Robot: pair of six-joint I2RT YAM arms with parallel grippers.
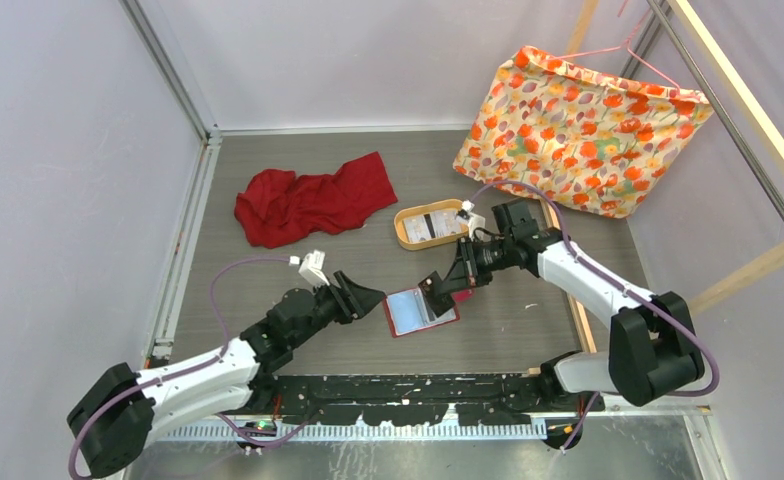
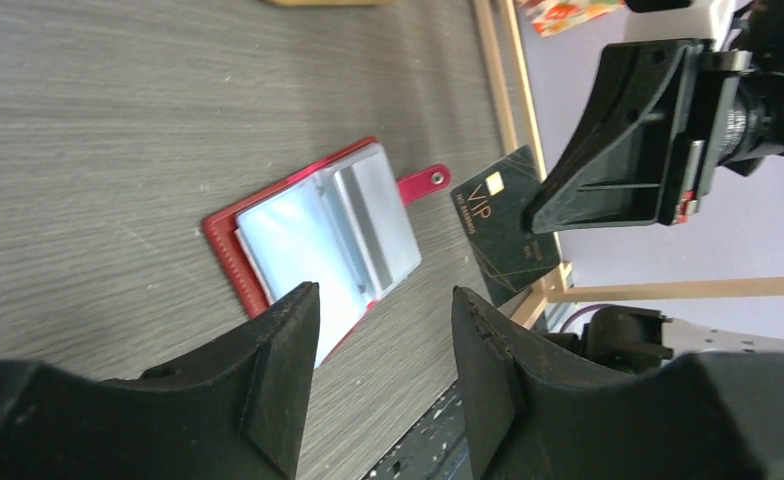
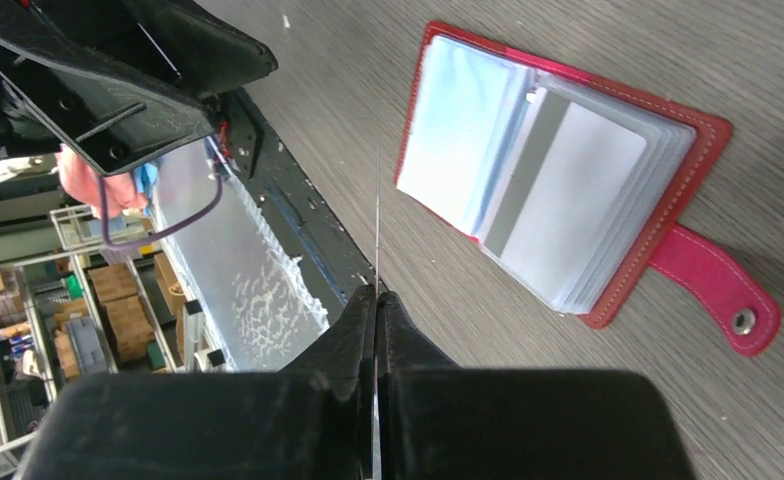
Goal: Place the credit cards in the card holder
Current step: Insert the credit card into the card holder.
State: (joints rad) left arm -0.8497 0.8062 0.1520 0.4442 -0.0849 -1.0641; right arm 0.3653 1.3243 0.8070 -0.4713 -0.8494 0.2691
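Note:
The red card holder (image 1: pixel 420 310) lies open on the table, its clear pockets up and its snap tab (image 3: pixel 713 290) spread out. A pale card with a grey stripe (image 3: pixel 558 195) shows in its top pocket. My right gripper (image 1: pixel 441 287) is shut on a dark credit card with gold "VIP" print (image 2: pixel 503 225) and holds it tilted well above the table, over the tab-end half of the holder (image 2: pixel 318 235). In the right wrist view the card (image 3: pixel 377 220) shows edge-on. My left gripper (image 1: pixel 370 295) is open and empty at the holder's left side. More credit cards (image 1: pixel 426 226) lie in the tray.
An oval tan tray (image 1: pixel 405 235) stands behind the holder. A crumpled red cloth (image 1: pixel 313 200) lies at the back left. A floral bag (image 1: pixel 578 130) leans at the back right. A wooden strip (image 2: pixel 513 110) borders the table's right side.

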